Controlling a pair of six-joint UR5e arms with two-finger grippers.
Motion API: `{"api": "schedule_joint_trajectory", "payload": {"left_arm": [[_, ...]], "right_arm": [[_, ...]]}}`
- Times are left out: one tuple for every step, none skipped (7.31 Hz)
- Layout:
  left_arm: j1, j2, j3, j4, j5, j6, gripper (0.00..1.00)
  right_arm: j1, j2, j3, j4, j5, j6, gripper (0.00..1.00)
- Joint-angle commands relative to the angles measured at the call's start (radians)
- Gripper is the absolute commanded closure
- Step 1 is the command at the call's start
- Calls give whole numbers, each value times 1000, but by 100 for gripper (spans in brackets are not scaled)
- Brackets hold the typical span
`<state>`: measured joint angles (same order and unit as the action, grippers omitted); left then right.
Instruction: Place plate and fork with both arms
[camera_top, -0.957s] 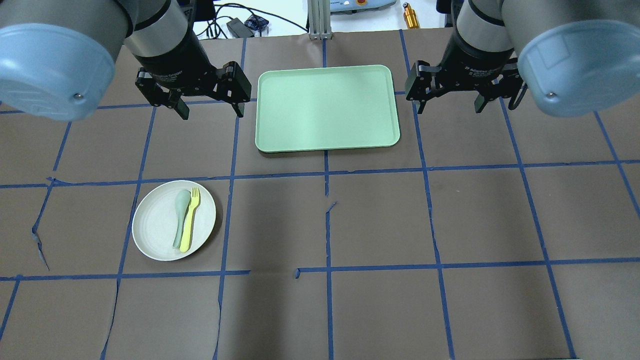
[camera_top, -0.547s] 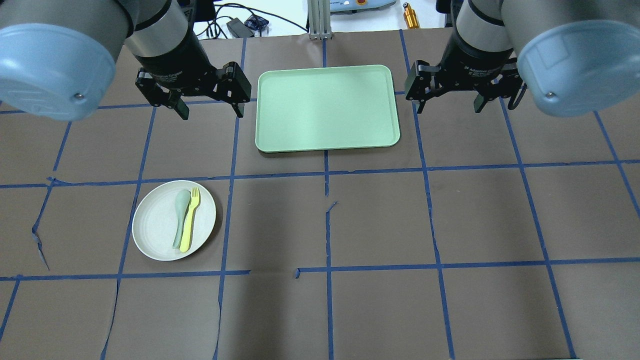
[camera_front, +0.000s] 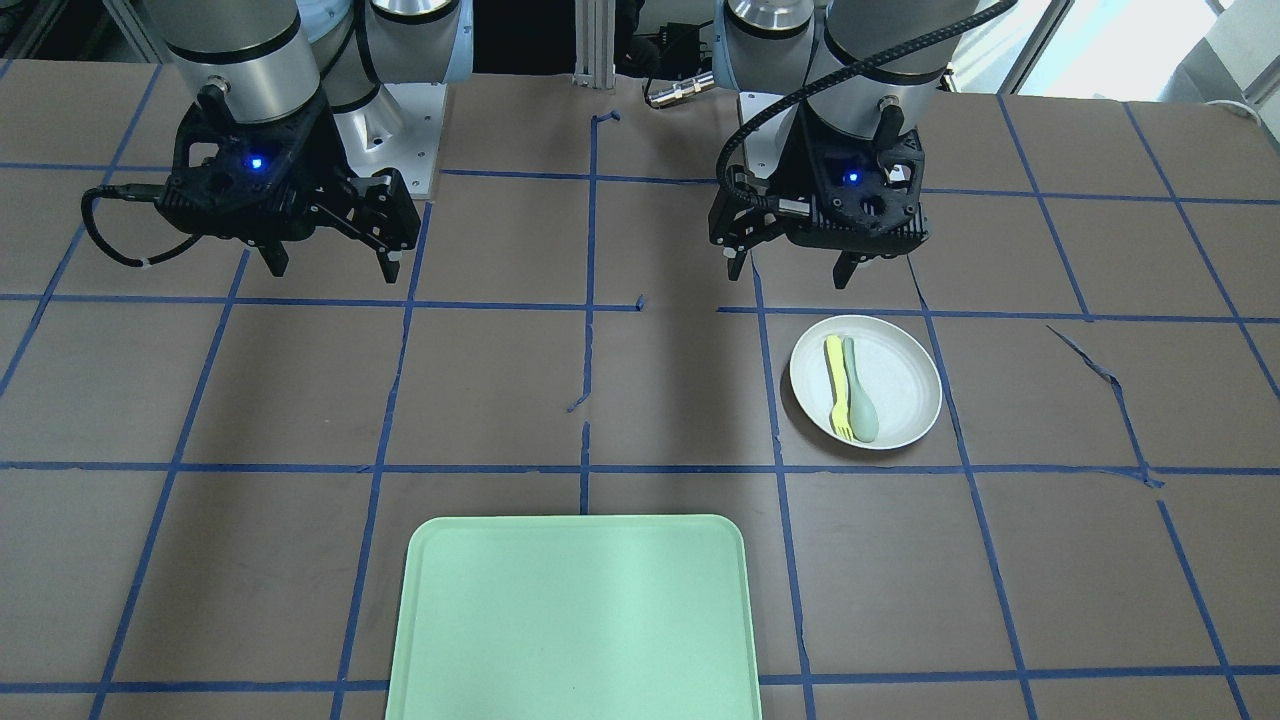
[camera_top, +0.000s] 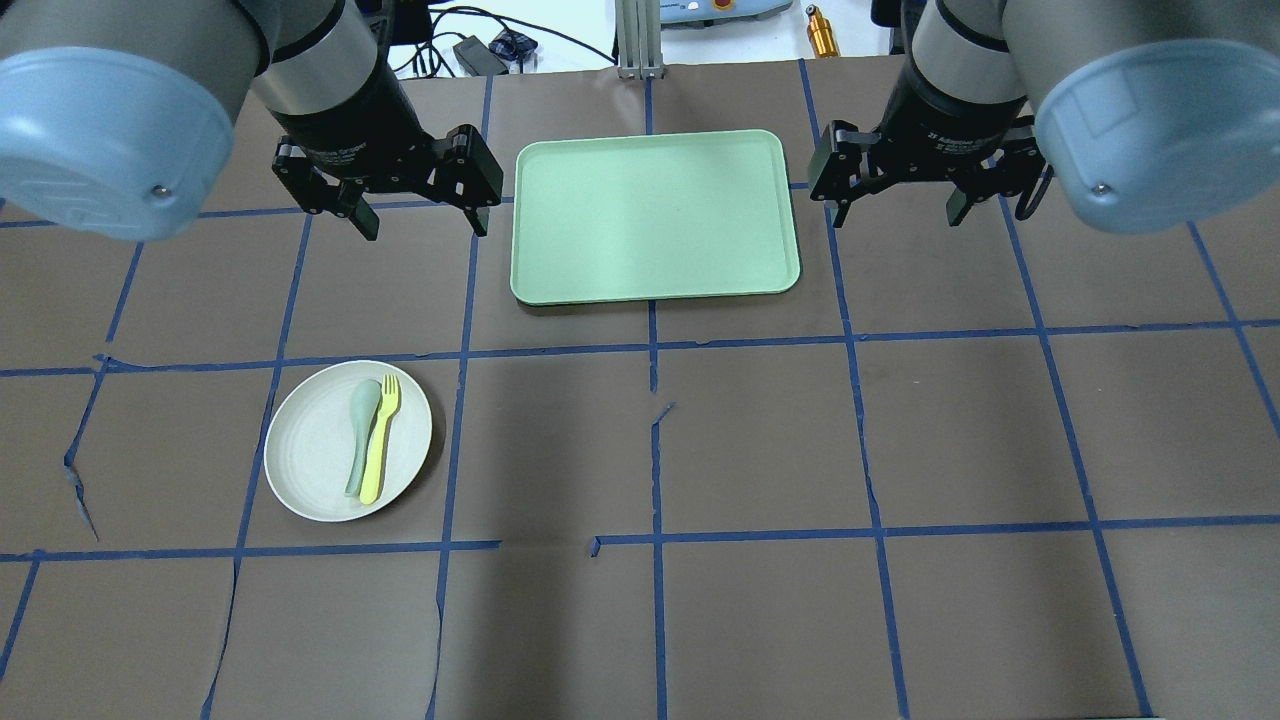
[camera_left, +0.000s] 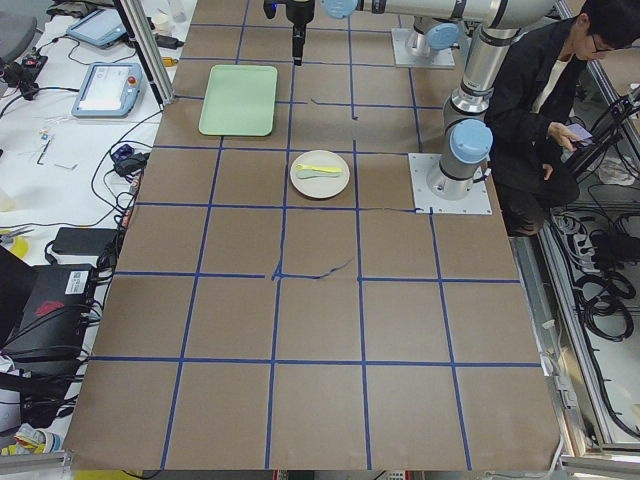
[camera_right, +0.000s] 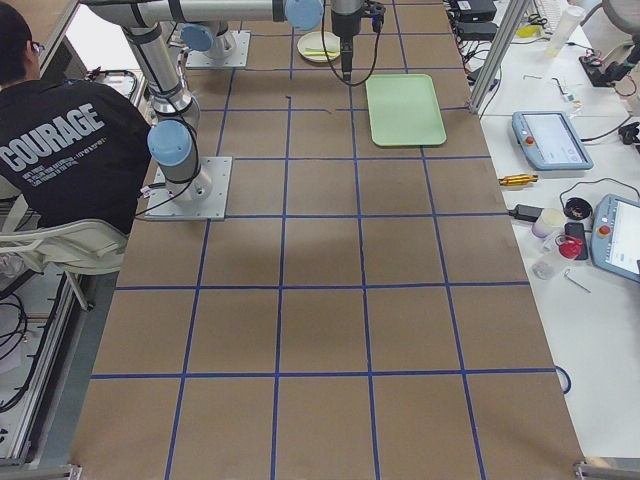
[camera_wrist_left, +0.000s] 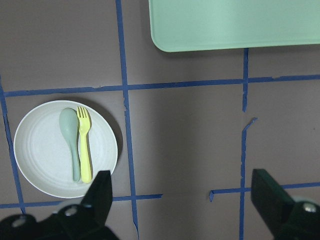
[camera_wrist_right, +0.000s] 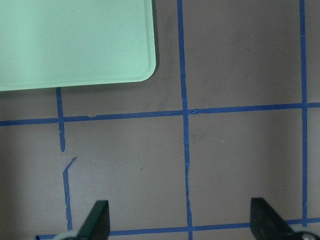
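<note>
The off-white plate (camera_top: 305, 455) lies on the table at the near left, with the yellow fork (camera_top: 380, 440) and a grey-green spoon (camera_top: 360, 435) side by side on it. It also shows in the left wrist view (camera_wrist_left: 40, 150) with the fork (camera_wrist_left: 85, 150). My left gripper (camera_top: 424, 225) hangs open and empty above the table, left of the mint-green tray (camera_top: 650, 215) and well behind the plate. My right gripper (camera_top: 897, 215) hangs open and empty to the right of the tray. In the front-facing view the left gripper (camera_front: 790, 272) is just behind the plate (camera_front: 905, 375).
The table is brown paper with a blue tape grid. Cables, a gold cylinder (camera_top: 822, 32) and a metal post (camera_top: 638, 40) lie beyond the far edge. A person (camera_left: 545, 110) sits beside the robot base. Pendants and tools lie on side benches.
</note>
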<state>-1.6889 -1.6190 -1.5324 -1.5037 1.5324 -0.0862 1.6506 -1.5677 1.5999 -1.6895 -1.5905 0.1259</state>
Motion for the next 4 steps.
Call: {"api": "schedule_joint_trajectory", "payload": {"left_arm": [[0,1,0,-1,0,0,0],[0,1,0,-1,2,2,0],[0,-1,0,-1,2,0,0],[1,-5,0,3,2,3,0]], "right_arm": [[0,0,0,1,0,0,0],[0,0,2,1,-2,0,0],[0,0,2,2,-5,0,0],[0,0,3,2,-3,0,0]]}}
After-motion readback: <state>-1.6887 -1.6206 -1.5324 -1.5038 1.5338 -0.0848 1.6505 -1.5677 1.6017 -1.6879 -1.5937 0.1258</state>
